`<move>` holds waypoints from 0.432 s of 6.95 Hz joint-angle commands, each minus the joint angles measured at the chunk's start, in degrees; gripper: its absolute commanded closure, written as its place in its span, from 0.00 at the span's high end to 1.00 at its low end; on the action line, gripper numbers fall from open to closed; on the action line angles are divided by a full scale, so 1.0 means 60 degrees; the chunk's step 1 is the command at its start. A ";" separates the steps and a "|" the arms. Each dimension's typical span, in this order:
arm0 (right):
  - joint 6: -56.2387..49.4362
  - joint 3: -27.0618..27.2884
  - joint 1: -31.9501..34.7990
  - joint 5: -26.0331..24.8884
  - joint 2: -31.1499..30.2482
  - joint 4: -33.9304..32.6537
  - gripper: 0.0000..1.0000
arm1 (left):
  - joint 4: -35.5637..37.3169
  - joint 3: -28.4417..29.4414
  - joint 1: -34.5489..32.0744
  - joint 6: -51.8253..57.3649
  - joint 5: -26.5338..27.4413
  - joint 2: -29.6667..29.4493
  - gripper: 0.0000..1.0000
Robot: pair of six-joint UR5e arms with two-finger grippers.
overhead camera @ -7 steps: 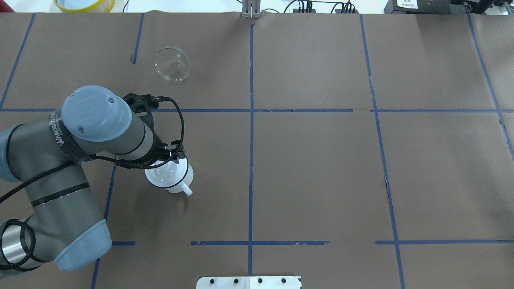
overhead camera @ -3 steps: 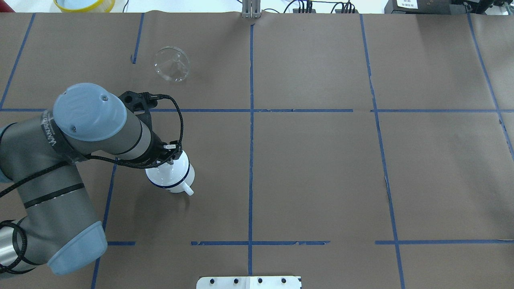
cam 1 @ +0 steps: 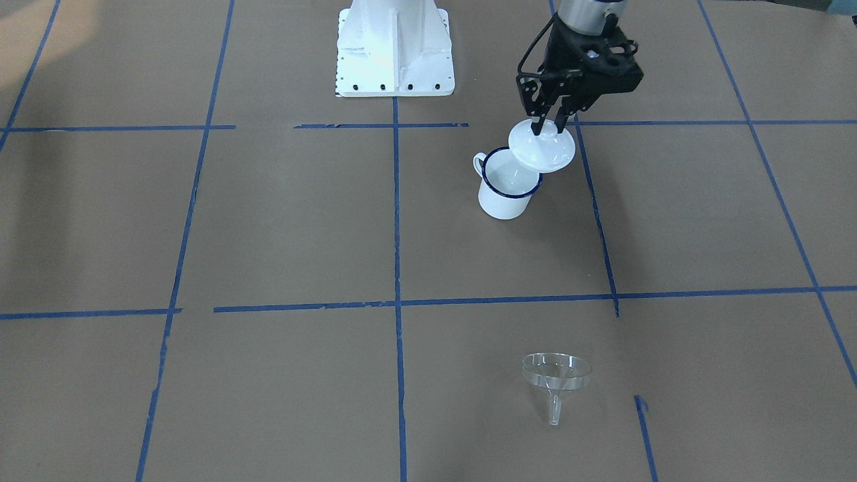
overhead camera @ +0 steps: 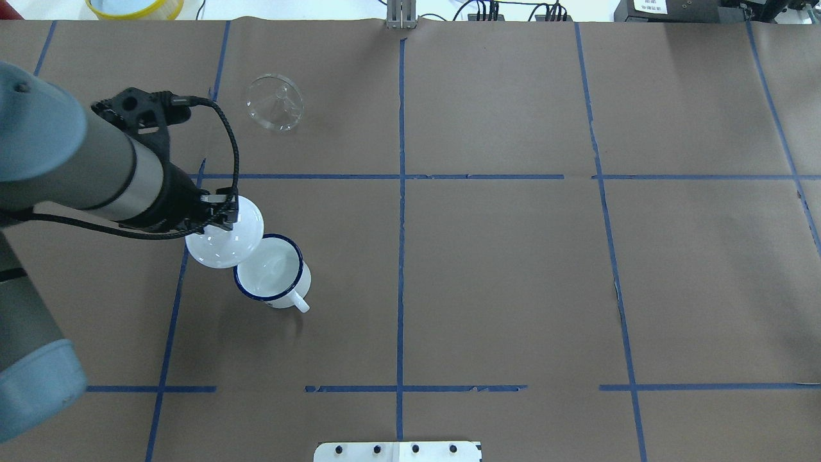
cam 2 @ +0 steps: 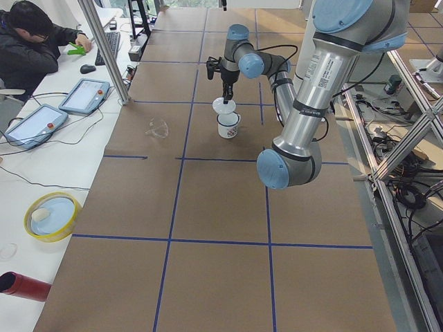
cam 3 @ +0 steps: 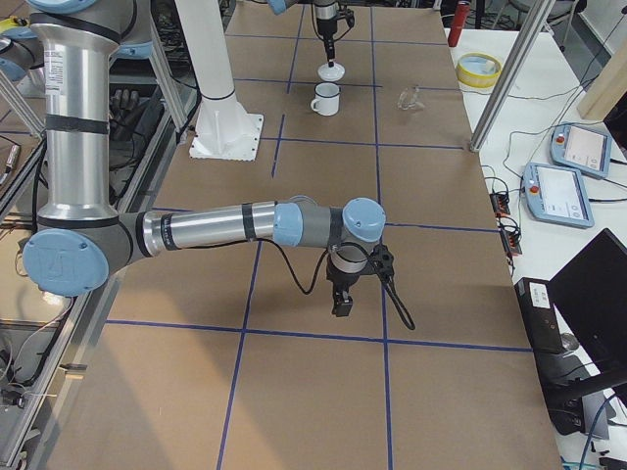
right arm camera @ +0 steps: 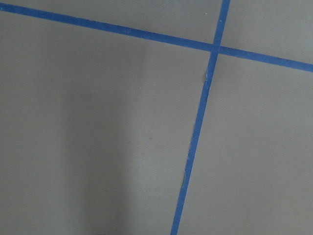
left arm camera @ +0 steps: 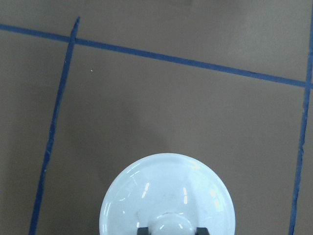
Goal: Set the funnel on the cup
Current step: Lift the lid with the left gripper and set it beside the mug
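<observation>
Left gripper (cam 1: 546,127), clamped on the knob of the white domed lid (cam 1: 543,150), has lifted it off the blue-rimmed white enamel mug (cam 1: 503,195); the mouth now stands open for the clear funnel (cam 1: 556,373).

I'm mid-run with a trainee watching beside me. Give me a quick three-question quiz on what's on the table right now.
1. True or false: the funnel lies on the table, apart from the cup.
2. The left gripper is shut on: A) the white lid B) the funnel C) the cup's handle
3. Fill in: the cup stands ____ on the table.
Key: 1 true. 2 A. 3 upright.
</observation>
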 commanded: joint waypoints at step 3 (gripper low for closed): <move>0.0000 -0.0004 0.0000 0.0000 0.0000 -0.0014 1.00 | -0.2143 -0.0631 -0.0754 0.1797 -0.0700 0.3248 0.00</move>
